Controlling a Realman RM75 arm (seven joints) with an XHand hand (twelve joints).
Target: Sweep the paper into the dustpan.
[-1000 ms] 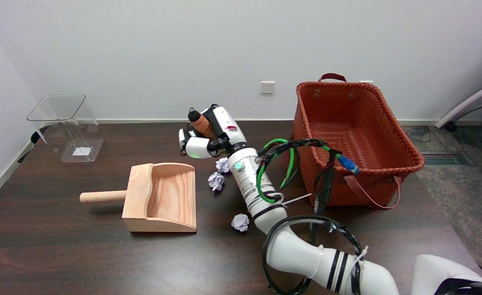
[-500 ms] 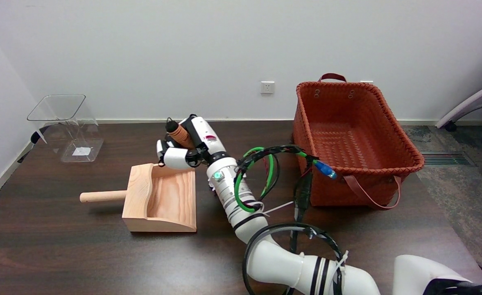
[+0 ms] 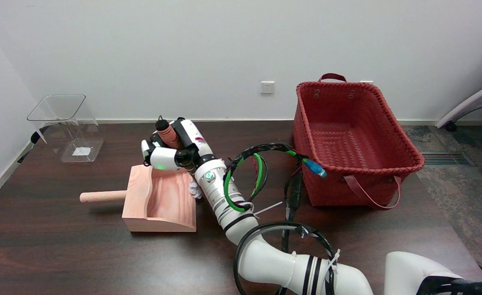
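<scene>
Hand: our right hand [image 3: 165,149] grips a brown brush handle [image 3: 166,133], over the dustpan's rear.
Dustpan: pale wooden dustpan [image 3: 159,200], mouth facing the crumpled white paper [image 3: 193,189] at its lip, we judge for sweeping in.

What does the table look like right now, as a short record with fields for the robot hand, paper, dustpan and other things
robot hand: right robot hand grips a brown brush handle, over the dustpan's far edge
paper: one crumpled ball visible at the dustpan's open side, against the arm
dustpan: wooden dustpan, handle pointing left
other things: red woven basket right, clear container far left
</scene>
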